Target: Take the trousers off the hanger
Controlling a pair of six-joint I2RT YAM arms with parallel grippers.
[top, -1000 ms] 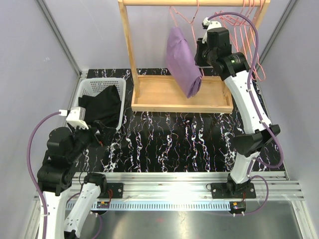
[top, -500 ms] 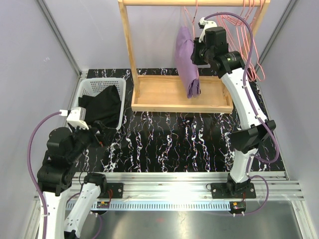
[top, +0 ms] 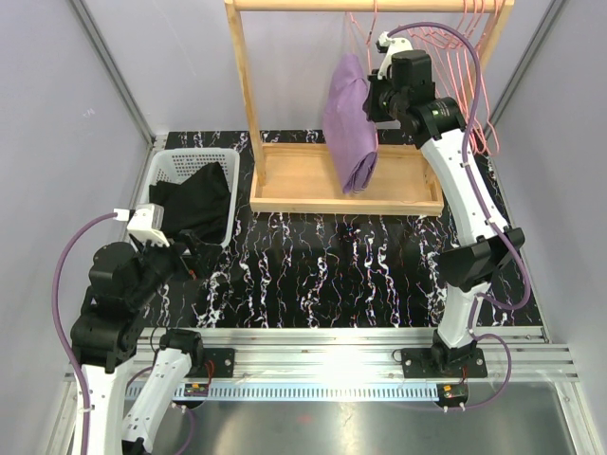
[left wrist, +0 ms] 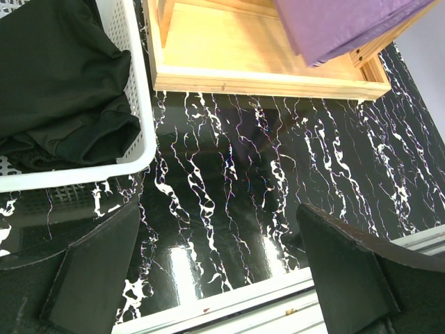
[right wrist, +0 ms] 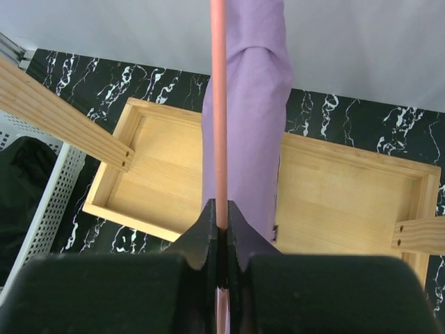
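Note:
The lilac-purple trousers (top: 349, 123) hang folded over a pink wire hanger (top: 361, 38) on the wooden rack, above its tray. My right gripper (top: 377, 95) is shut on that hanger; in the right wrist view the pink rod (right wrist: 218, 118) runs between my closed jaws, with the lilac-purple trousers (right wrist: 254, 104) just beyond. The black trousers (top: 193, 202) lie in the white basket (top: 163, 165); they also show in the left wrist view (left wrist: 59, 83). My left gripper (top: 190, 261) is open and empty, near the basket's front.
The wooden rack has a top rail (top: 370, 5), a left post (top: 246, 90) and a tray base (top: 341, 185). Several empty pink hangers (top: 471, 57) hang at the rail's right end. Grey walls close in on both sides.
The right gripper stays high at the hanger, and the lilac-purple trousers have swung left, twisting on the hanger. The left arm has not moved.

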